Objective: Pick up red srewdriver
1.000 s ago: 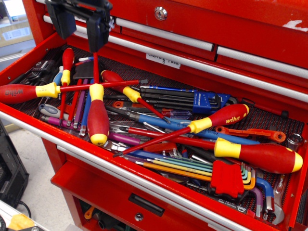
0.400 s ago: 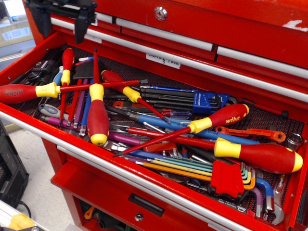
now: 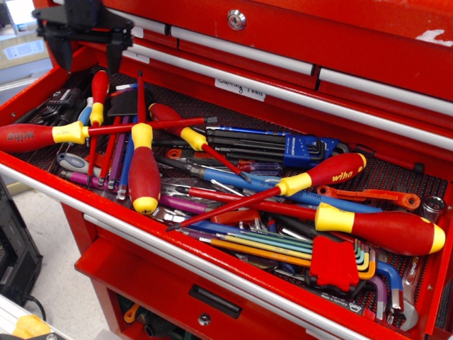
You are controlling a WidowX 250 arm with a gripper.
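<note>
We see the gripper [image 3: 86, 49] has shifted from upper centre-left to the far upper-left corner, now hanging above the red srewdriver [image 3: 98, 93], which lies untouched at upper left of the drawer [image 3: 212, 265], so we judge the approach lined up. Fingers spread, holding nothing. Gripper top is cropped; the thin shaft vanishes among the hex keys [image 3: 117, 152].

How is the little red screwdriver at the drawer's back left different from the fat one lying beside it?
The small red screwdriver has a short, narrow handle; the fat red-handled screwdriver has a much thicker, longer one. The fat one's butt is yellow, and it lies nearer the drawer's front. Both have yellow collars and red shafts.
</note>
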